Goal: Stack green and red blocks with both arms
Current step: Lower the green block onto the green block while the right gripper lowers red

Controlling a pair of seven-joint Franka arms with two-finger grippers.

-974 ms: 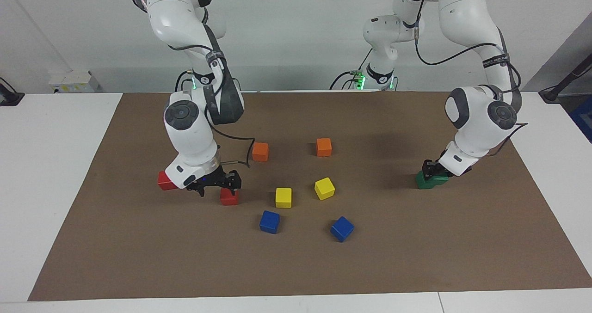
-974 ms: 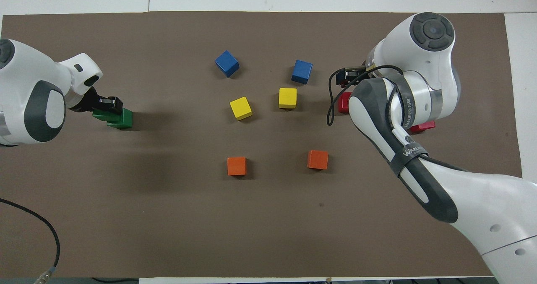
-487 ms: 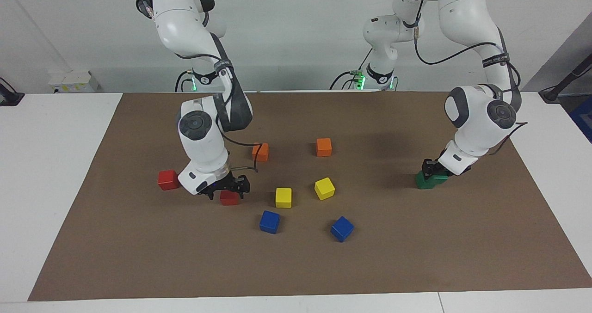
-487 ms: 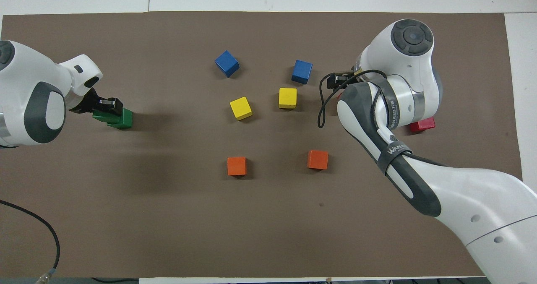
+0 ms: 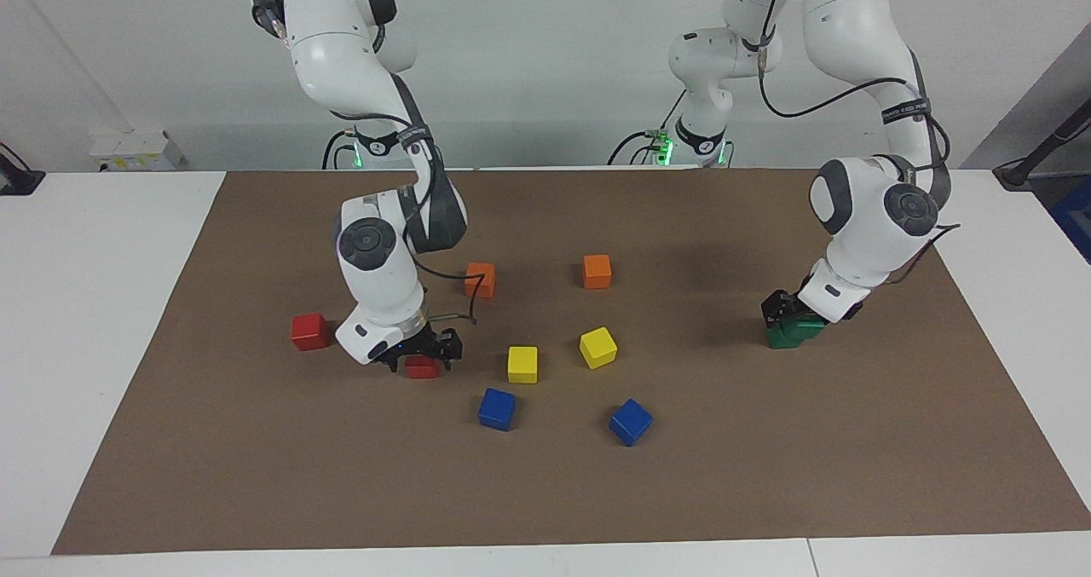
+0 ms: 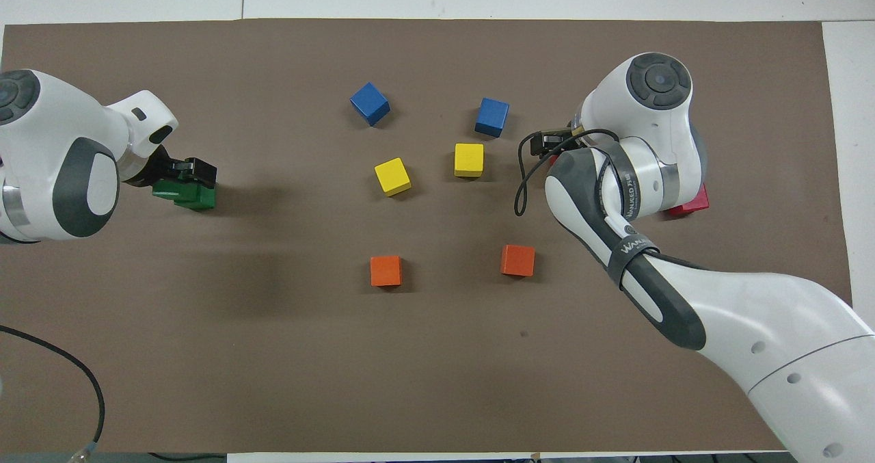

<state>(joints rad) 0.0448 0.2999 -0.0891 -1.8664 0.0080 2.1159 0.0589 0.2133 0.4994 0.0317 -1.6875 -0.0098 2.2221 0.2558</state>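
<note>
As before, green stack (image 5: pixel 794 331) undisturbed

Place: robotics lab, test bench.
Arms: two white jointed robot arms (image 5: pixel 375 245) (image 5: pixel 869 219) bolted at one long edge of the table, green status lights at the bases.
Table: white tabletop (image 5: pixel 102 304) covered with a plain brown mat (image 5: pixel 682 492).
Props: small coloured cubes (image 5: pixel 522 364) scattered on the mat, nothing domestic.
Wiring: loose black cables (image 6: pixel 75 374) along arms and table edge.
Backdrop: bare white wall (image 5: pixel 545 57).
</note>
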